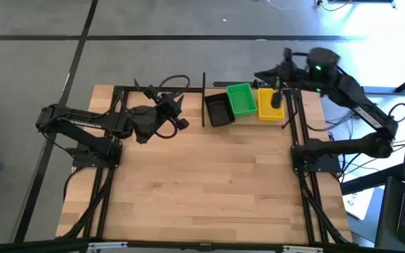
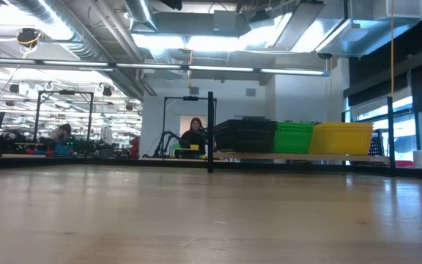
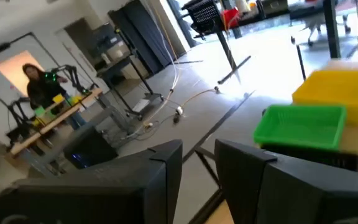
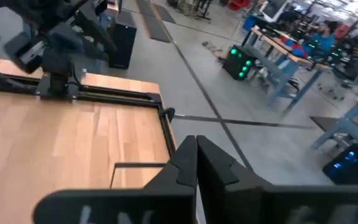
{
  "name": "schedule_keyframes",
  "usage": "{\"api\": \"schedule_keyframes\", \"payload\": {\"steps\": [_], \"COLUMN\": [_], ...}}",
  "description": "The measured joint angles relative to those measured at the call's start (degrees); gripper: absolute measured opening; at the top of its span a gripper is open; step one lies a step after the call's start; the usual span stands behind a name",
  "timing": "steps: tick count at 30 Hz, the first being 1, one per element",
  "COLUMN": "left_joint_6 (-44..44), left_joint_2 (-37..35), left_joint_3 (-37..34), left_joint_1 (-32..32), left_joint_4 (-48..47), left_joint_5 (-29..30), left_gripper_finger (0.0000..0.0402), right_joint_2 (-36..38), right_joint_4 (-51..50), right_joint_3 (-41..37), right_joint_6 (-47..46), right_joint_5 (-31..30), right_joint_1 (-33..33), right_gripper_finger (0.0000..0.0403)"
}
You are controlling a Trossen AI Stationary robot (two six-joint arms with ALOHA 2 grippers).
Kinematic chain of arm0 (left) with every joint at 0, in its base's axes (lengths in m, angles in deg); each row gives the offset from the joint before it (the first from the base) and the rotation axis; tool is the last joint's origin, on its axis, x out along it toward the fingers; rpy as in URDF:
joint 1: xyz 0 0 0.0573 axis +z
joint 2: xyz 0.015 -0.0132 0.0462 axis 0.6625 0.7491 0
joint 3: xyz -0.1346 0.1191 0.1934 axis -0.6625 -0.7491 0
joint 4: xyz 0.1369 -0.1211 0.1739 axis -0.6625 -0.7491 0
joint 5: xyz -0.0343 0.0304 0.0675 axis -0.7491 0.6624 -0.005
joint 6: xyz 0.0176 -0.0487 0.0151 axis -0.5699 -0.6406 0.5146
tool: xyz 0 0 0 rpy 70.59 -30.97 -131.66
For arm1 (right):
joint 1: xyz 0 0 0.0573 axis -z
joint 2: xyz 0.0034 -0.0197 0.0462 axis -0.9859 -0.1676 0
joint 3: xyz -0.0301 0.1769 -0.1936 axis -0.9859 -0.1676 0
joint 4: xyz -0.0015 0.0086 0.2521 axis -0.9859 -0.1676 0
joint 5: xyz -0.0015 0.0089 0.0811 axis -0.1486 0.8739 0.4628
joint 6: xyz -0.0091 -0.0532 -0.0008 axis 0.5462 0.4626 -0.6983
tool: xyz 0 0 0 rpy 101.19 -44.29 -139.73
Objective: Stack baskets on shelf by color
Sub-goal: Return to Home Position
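Note:
Three basket stacks stand side by side on the shelf (image 2: 306,155) at the table's far edge: black (image 1: 219,109), green (image 1: 242,100) and yellow (image 1: 268,108). The low view shows them as black (image 2: 245,136), green (image 2: 294,137) and yellow (image 2: 341,137), each resting by its bottom on the board. My right gripper (image 1: 277,98) hovers over the yellow stack, and its fingers (image 4: 196,158) are shut on nothing. My left gripper (image 1: 173,105) is left of the shelf with a narrow gap between its fingers (image 3: 199,163). It faces the green basket (image 3: 300,124) and the yellow basket (image 3: 340,90).
A black upright post (image 2: 210,132) marks the shelf's left end, and another (image 2: 390,132) stands at its right. Black frame rails (image 1: 118,91) run along the table's edges. The plank tabletop (image 1: 202,183) spreads toward the near edge. People sit at benches in the room beyond (image 2: 193,136).

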Motion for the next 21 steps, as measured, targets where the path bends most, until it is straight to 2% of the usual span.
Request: {"api": "schedule_keyframes", "payload": {"steps": [3, 6, 10, 21], "left_joint_6": [0.49, -0.22, -4.89, -22.66], "left_joint_2": [-0.98, -3.28, -8.51, -24.87], "left_joint_3": [0.09, -0.09, 0.06, 0.09], "left_joint_1": [-0.11, -0.04, -0.06, -0.02], "left_joint_4": [-0.02, -3.61, -8.67, -34.70], "left_joint_5": [0.42, -0.08, -7.26, -26.05], "left_gripper_finger": [0.0085, 0.0059, 0.0008, 0.0000], "right_joint_2": [3.79, 6.91, 10.69, 18.53], "right_joint_4": [-4.44, -7.29, -9.57, -16.33], "right_joint_3": [0.00, 0.00, 0.00, -1.44], "right_joint_6": [-2.30, -6.11, -8.65, -10.56], "right_joint_5": [-4.99, -7.98, -8.03, -6.95], "right_joint_1": [-3.19, -6.25, -9.30, -12.95], "right_gripper_finger": [0.0001, 0.0001, 0.0000, 0.0000]}}
